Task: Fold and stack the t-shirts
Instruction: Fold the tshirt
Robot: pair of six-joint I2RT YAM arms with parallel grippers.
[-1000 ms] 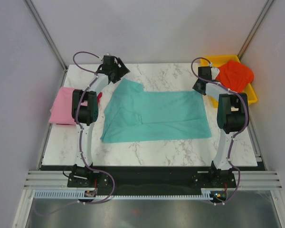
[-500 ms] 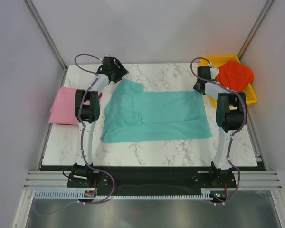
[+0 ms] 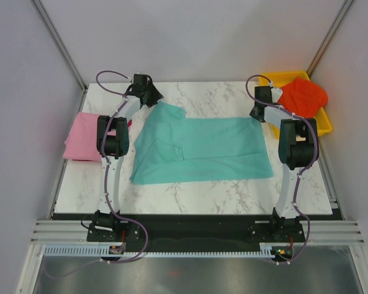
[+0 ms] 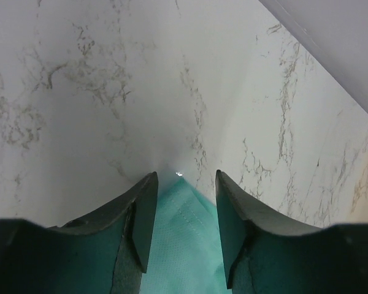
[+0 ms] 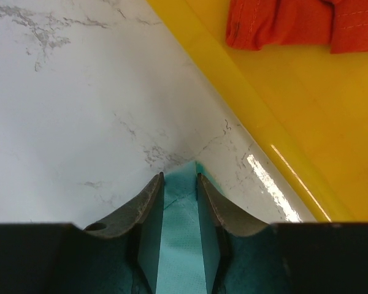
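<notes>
Marble desk [image 3: 221,98] carries the teal t-shirt [image 3: 202,150], spread flat at centre. Since a second ago the left tool [image 4: 185,177] has dropped onto the shirt's far left corner and straddles it fairly wide, with bare desk beyond. The right tool [image 5: 180,177], unmoved, straddles the far right corner narrowly, just beside the yellow tray [image 5: 221,67].

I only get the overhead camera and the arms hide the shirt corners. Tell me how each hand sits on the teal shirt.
Observer: The left hand has its fingers spread, the teal shirt's corner lying between them, not pinched.
Operator: Now the right one.
Observer: The right hand straddles the other far corner with a narrower gap, not shut.
Operator: Check the tray beside it.
Observer: The yellow tray's rim lies past that corner, not touching it; the orange shirt is inside.
</notes>
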